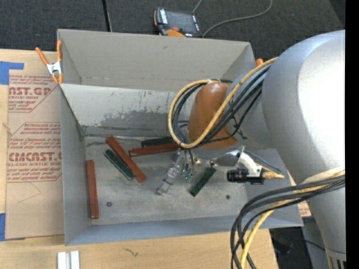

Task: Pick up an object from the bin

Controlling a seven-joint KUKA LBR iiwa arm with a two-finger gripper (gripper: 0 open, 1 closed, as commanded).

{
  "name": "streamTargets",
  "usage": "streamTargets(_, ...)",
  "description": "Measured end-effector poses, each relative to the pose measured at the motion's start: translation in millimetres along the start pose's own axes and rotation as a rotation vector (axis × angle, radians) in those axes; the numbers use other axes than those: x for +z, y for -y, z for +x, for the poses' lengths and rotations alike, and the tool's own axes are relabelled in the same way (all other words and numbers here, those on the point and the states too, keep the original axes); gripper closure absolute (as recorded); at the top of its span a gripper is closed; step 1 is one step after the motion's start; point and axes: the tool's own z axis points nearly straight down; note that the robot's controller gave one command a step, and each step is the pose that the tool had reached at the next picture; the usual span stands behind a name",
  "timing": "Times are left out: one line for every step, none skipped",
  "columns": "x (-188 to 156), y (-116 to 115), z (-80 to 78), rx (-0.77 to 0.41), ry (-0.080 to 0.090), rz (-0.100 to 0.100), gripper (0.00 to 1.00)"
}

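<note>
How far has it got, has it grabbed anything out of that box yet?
Reaching in looks done: the end effector sits low in the grey metal bin, beside a dark green flat stick. In hand: the grasp itself; whether it grips anything I cannot tell. Left: lifting a piece out; the rust-brown flat sticks lie on the floor.

Dark strip (pixel 159 143), right end hidden behind orange wrist cover (pixel 207 114)
</note>
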Motion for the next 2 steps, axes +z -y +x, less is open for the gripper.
streamTargets(-3.9, -1.0, -1.2, -0.001, 0.004, -0.004, 1.0)
streamTargets(-37.8, 45.7, -44.0, -0.032, 0.01, -0.003, 1.0)
